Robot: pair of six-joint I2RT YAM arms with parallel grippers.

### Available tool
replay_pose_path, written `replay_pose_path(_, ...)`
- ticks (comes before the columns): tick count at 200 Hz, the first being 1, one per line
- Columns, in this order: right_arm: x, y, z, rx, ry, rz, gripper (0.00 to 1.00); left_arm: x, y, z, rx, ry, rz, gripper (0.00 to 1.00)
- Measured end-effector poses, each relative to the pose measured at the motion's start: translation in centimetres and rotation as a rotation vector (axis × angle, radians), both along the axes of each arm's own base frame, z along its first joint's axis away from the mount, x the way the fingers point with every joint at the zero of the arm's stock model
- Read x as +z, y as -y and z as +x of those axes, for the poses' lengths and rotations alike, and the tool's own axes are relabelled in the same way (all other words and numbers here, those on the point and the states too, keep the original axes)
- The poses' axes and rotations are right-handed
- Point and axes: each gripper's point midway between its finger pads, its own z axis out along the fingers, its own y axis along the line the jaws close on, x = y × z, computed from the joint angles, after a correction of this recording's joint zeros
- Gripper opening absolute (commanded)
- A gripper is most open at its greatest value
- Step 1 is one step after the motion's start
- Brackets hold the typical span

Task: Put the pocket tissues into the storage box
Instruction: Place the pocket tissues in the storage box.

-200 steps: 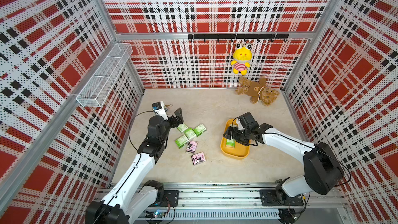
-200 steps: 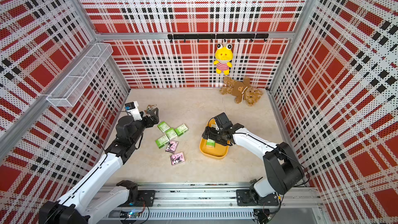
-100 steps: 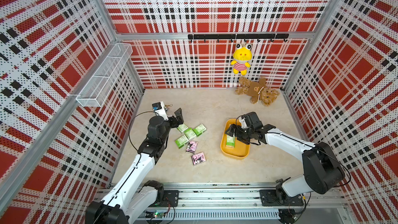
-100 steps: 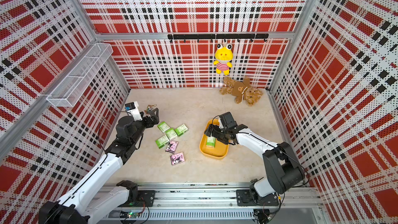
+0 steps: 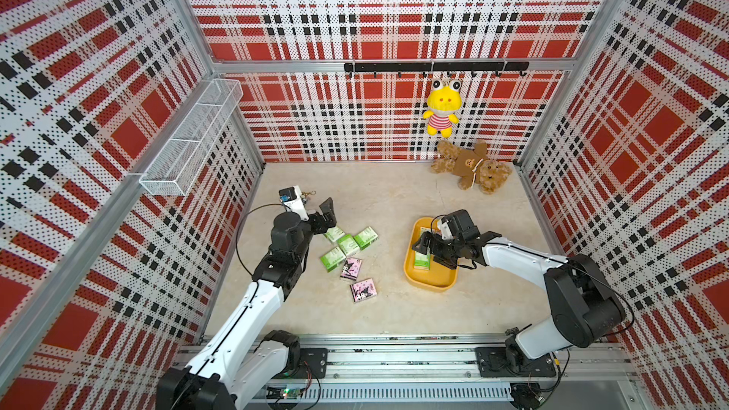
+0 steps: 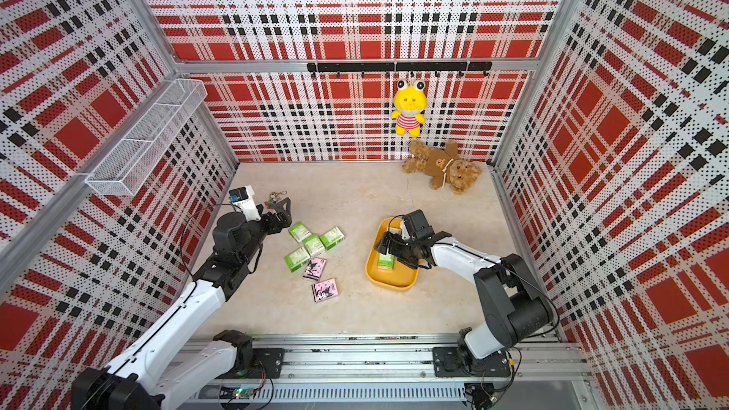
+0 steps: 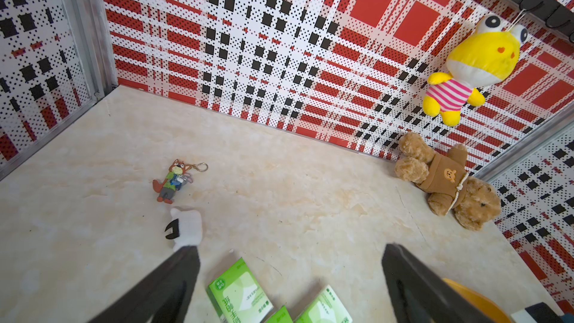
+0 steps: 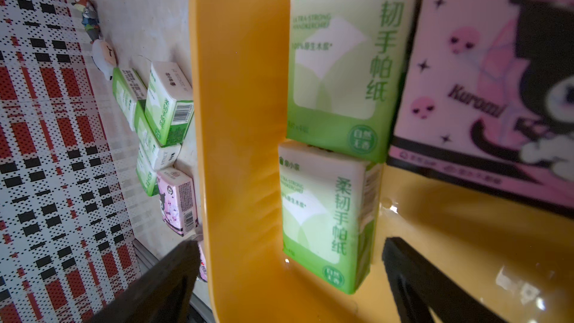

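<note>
Right gripper (image 5: 427, 248): the jaws stand wide apart and hold nothing. It hangs low over the storage box (image 5: 430, 286). In its wrist view the dark fingers (image 8: 161, 284) show on both sides of a green packet that lies in the box.
Left gripper (image 5: 326, 216): the jaws are also spread wide and empty. It is over the desk (image 5: 394, 199), just beside the far end of the loose packets.
Storage box: yellow-orange, it lies flat on the desk in front of the right arm.
Pocket tissues in the box: a green packet (image 8: 338, 57) and a second green packet (image 8: 323, 222) lie flat, end to end. A pink packet (image 8: 497, 73) lies beside them.
Pocket tissues on the desk: four green ones (image 5: 348, 244) lie in a loose group and two pink ones (image 5: 363, 289) are nearer to the rail. All of them are between the arms and apart from the box.
Other things: a teddy bear (image 5: 471, 169) lies by the back wall, a yellow frog toy (image 5: 442, 112) hangs above it, and a key ring figure (image 7: 172, 181) lies on the desk.
</note>
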Motion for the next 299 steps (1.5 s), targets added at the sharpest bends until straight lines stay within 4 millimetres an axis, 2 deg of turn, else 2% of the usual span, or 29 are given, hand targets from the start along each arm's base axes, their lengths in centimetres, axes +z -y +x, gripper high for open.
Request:
replay_pose_path(57,-0.7,-0.6,0.2,0.008,-0.014,0.027,1.00,0.0,0.0,0.0,0.000,-0.001,0.000,0.99)
replay_pose_path(174,-0.6,-1.5,0.8,0.024,-0.002,0.070,1.00,0.0,0.1,0.0,-0.002,0.000,0.000,0.99)
replay_pose_path(222,0.4,-1.8,1.5,0.030,0.021,0.066,1.00,0.0,0.1,0.0,-0.002,0.000,0.001,0.99)
replay_pose_path(250,2.0,-1.2,1.7,0.034,0.056,0.024,1.00,0.1,0.1,-0.1,-0.002,0.002,0.000,0.99)
replay_pose_path(299,7.6,0.0,3.0,0.043,0.197,-0.073,1.00,0.3,0.1,-0.1,-0.001,0.007,-0.002,0.99)
